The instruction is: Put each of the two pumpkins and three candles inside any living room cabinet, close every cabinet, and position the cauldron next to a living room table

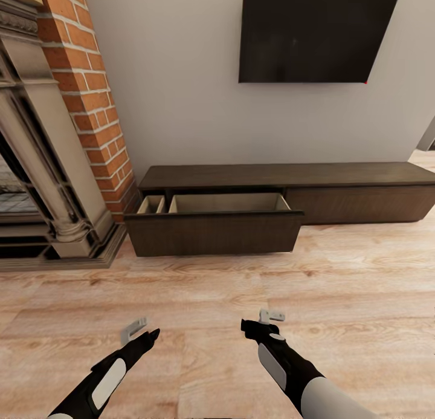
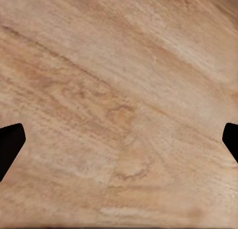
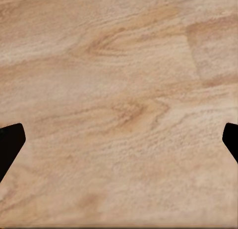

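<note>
1. Cabinet [image 1: 290, 192] sits dead ahead against the wall, long axis running left to right across my view; its left drawer [image 1: 214, 228] is pulled out toward me, pale inside visible, nothing in it that I can make out. The right drawer front looks flush and closed.
2. Left tool [image 1: 140, 331] and right tool [image 1: 266, 322] hover low over the wood floor [image 1: 217, 286], well short of the drawer. Both wrist views show the finger tips far apart over floorboards, so both tools are spread and carry nothing.
3. Drawer front lies forward of both arms, roughly centred between them; neither arm is clearly nearer.
4. Pumpkins, candles and cauldron: I cannot place them from here.
5. Clearances: brick fireplace [image 1: 84, 123] crowds the drawer's left end; open floor lies ahead and right. Wall screen [image 1: 314, 29] hangs well above the cabinet top.
6. Judgement: with empty tools, fetching items comes next; the drawer stays to be closed later.
</note>
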